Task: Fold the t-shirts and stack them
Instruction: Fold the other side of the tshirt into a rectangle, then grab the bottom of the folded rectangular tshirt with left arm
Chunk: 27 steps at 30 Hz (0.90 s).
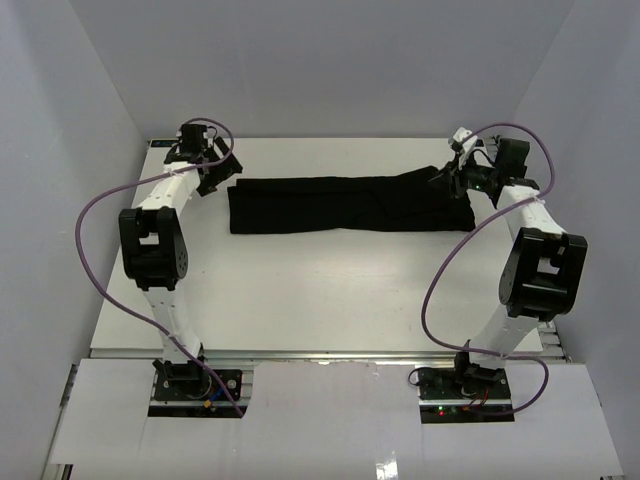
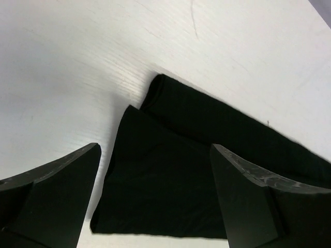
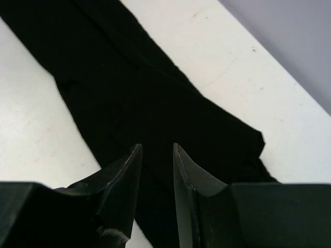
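Far side of the table [image 1: 300, 290]: the black t-shirt [image 1: 350, 203] lay as a long folded band, stretched crosswise between the two arms, flat on the white top.
Left gripper [image 2: 155, 149]: jaws stood wide apart with nothing between them, hanging over the band's left end. The cloth's corner and doubled edge showed below, clear of both fingers.
Right gripper [image 3: 156, 147]: jaws were only a narrow slit apart, well above the right end where the cloth bunched. Was a pinch of fabric in that slit? Black on black, I could not tell.
Shirt against jaws: the left end sat beneath and just ahead of the left fingers. The right end spread under the right fingers and ran on past them.
Fold so far, by my reading: the lengthwise fold was laid, the crosswise fold not yet made, and with one shirt in sight there was no stack.
Risk one: if those right jaws had a layer snagged, lifting away would drag the end and spoil the band.
Risk two: the left end showed two layers offset, so a grab on the top layer alone would peel the fold open.
Risk three: uneven pulls from the two ends would skew it, since cloth this soft sags and slides.
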Available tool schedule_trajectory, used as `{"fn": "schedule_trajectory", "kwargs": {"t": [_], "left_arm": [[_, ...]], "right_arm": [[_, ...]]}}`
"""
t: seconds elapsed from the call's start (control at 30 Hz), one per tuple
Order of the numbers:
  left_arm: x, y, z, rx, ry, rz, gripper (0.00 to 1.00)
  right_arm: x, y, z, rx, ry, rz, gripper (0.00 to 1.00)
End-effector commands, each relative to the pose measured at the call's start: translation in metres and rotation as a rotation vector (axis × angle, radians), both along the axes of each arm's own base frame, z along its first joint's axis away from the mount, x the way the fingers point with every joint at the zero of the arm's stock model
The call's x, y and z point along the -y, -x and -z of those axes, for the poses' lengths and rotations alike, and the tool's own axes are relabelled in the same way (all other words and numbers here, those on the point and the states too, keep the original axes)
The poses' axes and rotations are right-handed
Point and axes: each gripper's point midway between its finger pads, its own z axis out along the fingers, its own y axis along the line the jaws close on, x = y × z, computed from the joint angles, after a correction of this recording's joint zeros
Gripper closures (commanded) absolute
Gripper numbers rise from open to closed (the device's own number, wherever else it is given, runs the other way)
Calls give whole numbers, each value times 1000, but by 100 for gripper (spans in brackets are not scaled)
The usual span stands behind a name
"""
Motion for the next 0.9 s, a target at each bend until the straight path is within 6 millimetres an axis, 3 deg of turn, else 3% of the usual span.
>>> {"fn": "schedule_trajectory", "kwargs": {"t": [0.0,0.2,0.27,0.3,0.37,0.5,0.7,0.87], "left_arm": [[11,14,-72,156,-5,149,2],[40,61,-59,132,99,300,8],[38,68,-52,117,86,302,9],[22,71,-45,103,74,275,9],[20,76,-36,76,85,289,8],[24,80,-18,21,108,346,2],[16,68,0,-3,39,398,2],[25,60,22,-31,82,459,2]], "right_arm": [[-12,29,-12,6,-29,-71,62],[-11,56,-24,3,-26,-87,62],[-9,61,-28,-2,-31,-84,62],[-8,64,-27,-20,-37,-82,62],[-7,68,-31,-27,-40,-78,62],[-6,75,-34,-42,-46,-71,61],[1,83,-34,-59,-53,-47,61],[8,87,-32,-77,-61,-27,61]]}}
